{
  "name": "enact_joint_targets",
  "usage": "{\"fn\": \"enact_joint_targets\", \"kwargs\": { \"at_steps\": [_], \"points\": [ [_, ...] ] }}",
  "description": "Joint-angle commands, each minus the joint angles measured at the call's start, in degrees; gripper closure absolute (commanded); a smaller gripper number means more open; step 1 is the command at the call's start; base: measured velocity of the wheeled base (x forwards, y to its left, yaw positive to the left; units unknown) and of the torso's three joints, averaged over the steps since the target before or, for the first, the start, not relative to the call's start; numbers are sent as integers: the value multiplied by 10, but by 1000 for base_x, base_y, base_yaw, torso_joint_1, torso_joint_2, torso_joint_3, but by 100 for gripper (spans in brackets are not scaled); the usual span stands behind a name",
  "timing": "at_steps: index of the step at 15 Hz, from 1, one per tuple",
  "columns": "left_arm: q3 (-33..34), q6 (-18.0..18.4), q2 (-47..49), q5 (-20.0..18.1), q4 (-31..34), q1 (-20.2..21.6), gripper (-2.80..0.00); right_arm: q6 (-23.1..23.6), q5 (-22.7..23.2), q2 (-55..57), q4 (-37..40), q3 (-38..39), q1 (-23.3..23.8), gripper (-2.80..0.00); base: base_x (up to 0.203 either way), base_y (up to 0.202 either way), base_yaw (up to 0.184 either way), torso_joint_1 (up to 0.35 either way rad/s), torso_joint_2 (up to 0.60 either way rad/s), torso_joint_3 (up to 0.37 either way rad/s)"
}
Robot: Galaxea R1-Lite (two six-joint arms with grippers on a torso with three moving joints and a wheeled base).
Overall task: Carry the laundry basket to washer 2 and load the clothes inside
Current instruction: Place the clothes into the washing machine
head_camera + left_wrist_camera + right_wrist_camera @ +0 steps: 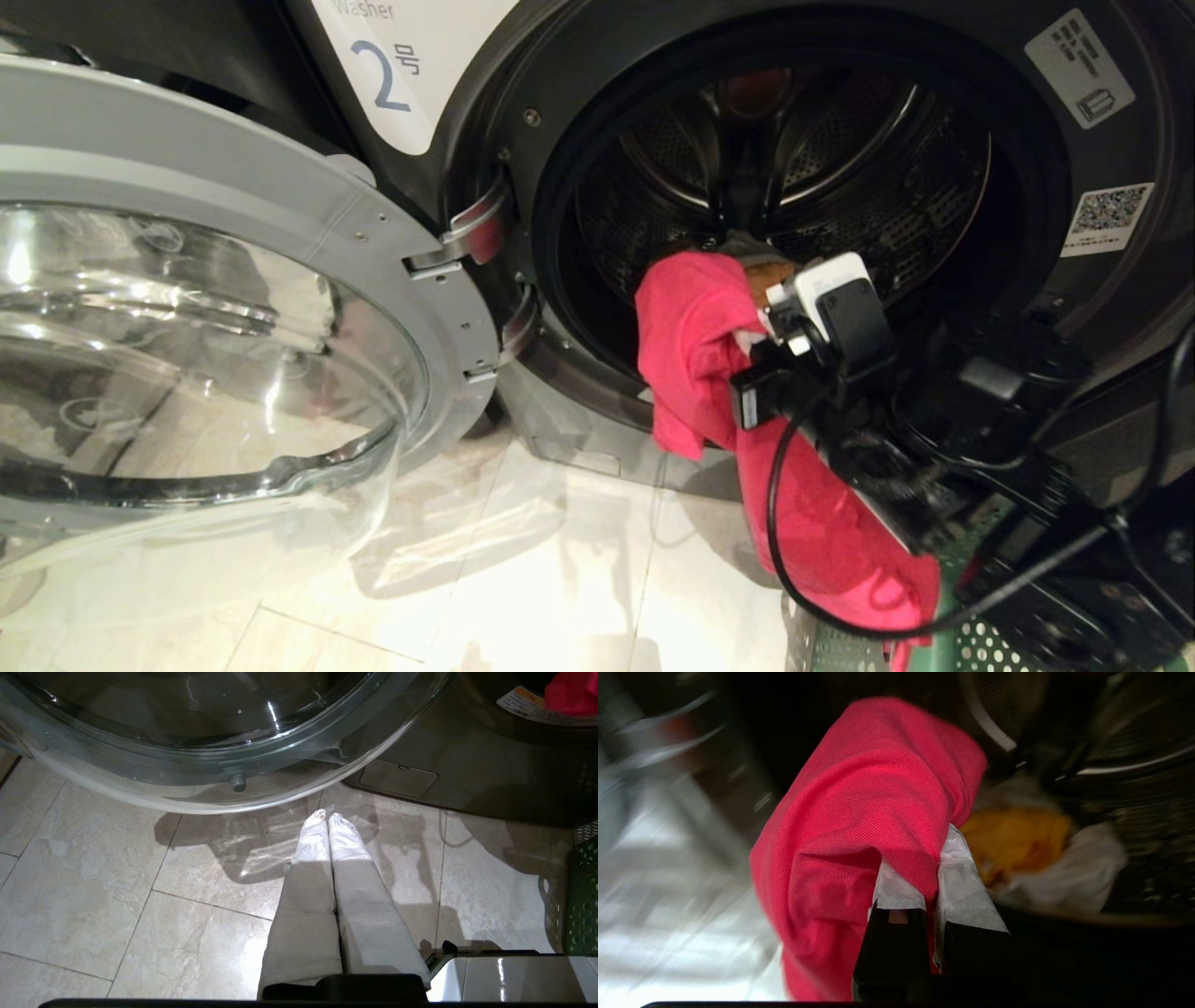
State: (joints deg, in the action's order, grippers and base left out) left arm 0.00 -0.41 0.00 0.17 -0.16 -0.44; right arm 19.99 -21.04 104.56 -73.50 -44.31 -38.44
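Right hand (931, 877) clamped on red-pink garment (691, 345) at open mouth of washer 2 (1046, 280). Yellow-orange garment (1017, 840) inside drum. Laundry basket (971, 644) on floor below. Left hand (327, 819) closed, empty, above floor tiles (93, 882).

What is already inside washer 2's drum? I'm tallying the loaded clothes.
Inside washer 2, a yellow-orange garment and a white garment lie on the drum floor. The held red-pink garment hides anything behind it.
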Motion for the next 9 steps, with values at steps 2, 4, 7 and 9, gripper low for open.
{"fn": "enact_joint_targets", "kwargs": {
  "at_steps": [2,4,7,9],
  "points": [
    [1,0,1,0,0,0,0,3,-11,140,-52,-174,85,0,0,0,0,0,0,0],
    [1,0,1,0,0,0,0,23,-12,174,-59,-281,120,0,0,0,0,0,0,0],
    [1,0,1,0,0,0,0,65,33,214,-64,-426,159,0,0,0,0,0,0,0],
    [1,0,1,0,0,0,0,91,79,240,-65,-505,172,0,0,0,0,0,0,0]
  ]
}}
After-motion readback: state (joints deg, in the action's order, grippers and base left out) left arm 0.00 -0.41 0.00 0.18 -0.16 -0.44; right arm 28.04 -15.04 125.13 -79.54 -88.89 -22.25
